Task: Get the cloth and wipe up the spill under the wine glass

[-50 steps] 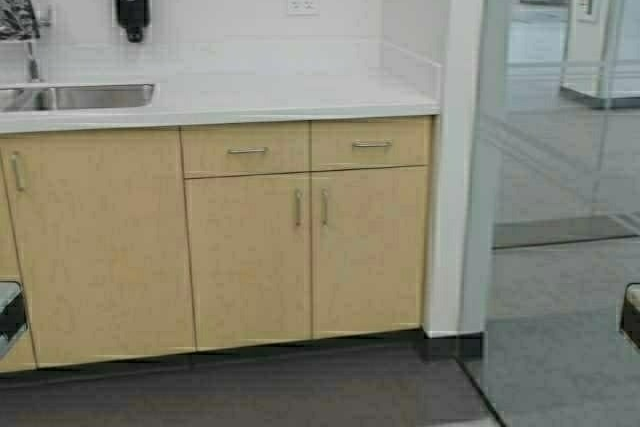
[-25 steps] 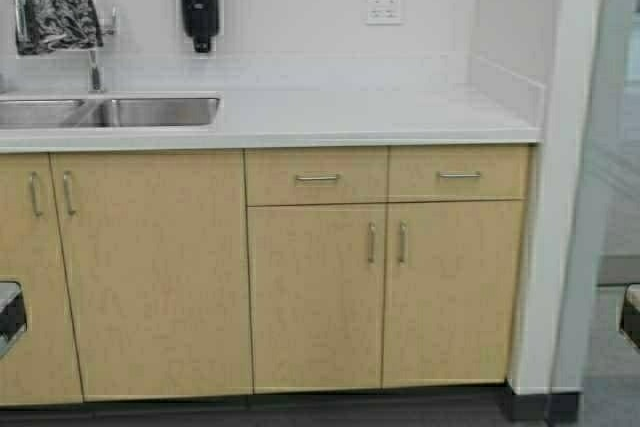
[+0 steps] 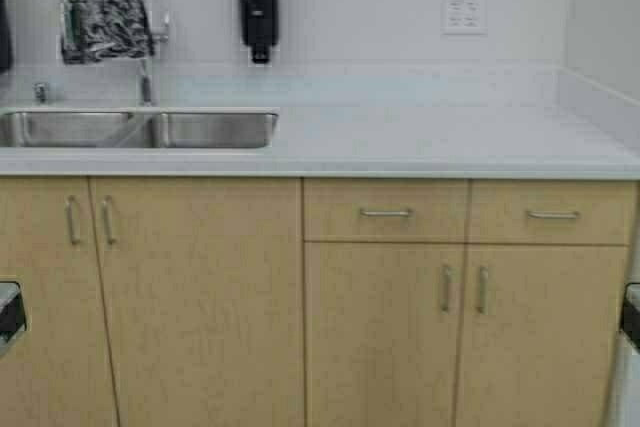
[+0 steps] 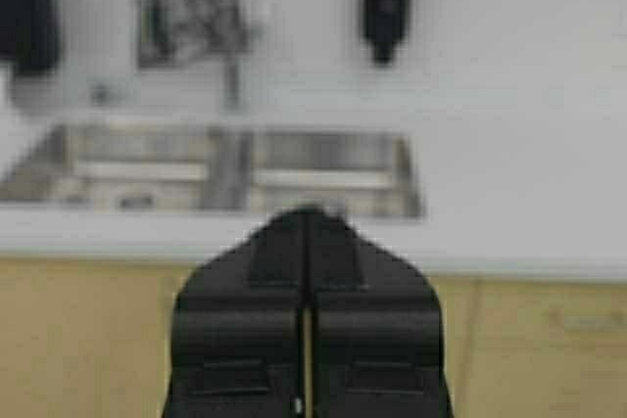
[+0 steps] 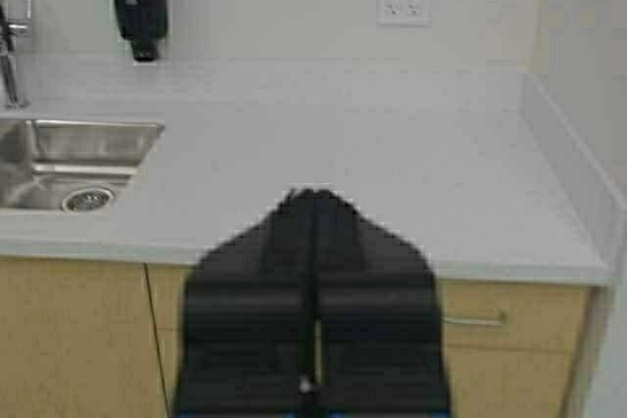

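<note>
The cloth point(image 3: 105, 27), dark with a pale leaf pattern, hangs over the tall faucet point(image 3: 146, 57) above the sink at the far left; it also shows in the left wrist view point(image 4: 191, 22). The wine glass and the spill are out of view. My left gripper point(image 4: 309, 214) is shut and empty, held in front of the cabinets, well short of the sink. My right gripper point(image 5: 313, 193) is shut and empty, in front of the bare counter. In the high view only a bit of each arm shows, at the left edge point(image 3: 8, 315) and the right edge point(image 3: 631, 315).
A double steel sink point(image 3: 140, 129) sits in the white counter point(image 3: 440, 142). A black soap dispenser point(image 3: 257, 2) and a wall socket point(image 3: 465, 12) are on the back wall. Tan cabinets and drawers point(image 3: 385, 297) stand below. A side wall rises at the right.
The robot has moved left and closer to the counter: the whole scene has shifted right. The sink and the cloth on the faucet have come further into view; the glass wall has left it.
</note>
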{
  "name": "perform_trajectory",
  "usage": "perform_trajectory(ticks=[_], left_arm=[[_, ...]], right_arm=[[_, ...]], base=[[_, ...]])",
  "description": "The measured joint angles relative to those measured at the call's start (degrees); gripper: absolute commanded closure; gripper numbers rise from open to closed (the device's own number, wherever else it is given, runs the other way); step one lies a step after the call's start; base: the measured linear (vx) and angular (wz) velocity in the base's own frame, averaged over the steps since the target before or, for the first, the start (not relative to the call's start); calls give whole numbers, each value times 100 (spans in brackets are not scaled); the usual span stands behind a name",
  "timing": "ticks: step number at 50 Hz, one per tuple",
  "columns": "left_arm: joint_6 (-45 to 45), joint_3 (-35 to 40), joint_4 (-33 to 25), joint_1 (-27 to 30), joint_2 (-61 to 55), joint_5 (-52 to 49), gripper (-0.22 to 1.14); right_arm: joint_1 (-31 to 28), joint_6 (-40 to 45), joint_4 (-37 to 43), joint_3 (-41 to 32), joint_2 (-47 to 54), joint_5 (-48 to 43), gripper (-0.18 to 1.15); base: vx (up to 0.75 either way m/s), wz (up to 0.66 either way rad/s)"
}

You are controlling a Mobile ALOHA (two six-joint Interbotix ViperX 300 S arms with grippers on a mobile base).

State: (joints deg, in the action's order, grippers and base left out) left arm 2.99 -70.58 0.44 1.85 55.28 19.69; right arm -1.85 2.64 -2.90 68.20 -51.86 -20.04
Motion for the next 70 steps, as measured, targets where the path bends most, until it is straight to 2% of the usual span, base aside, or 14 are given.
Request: perform_trajectory(ticks=[33, 59, 70], left_arm=[[149, -70, 0, 0, 44, 18, 89], [237, -105, 0, 0, 141, 53, 89], [431, -202, 79, -62, 527, -88, 89]], right_arm=[[-53, 35, -9, 9, -79, -18, 92], [-800, 35, -316, -62, -141, 264, 92], [-1213, 35, -352, -378, -79, 976, 92]], base=[[41, 30], [38, 24], [34, 9]])
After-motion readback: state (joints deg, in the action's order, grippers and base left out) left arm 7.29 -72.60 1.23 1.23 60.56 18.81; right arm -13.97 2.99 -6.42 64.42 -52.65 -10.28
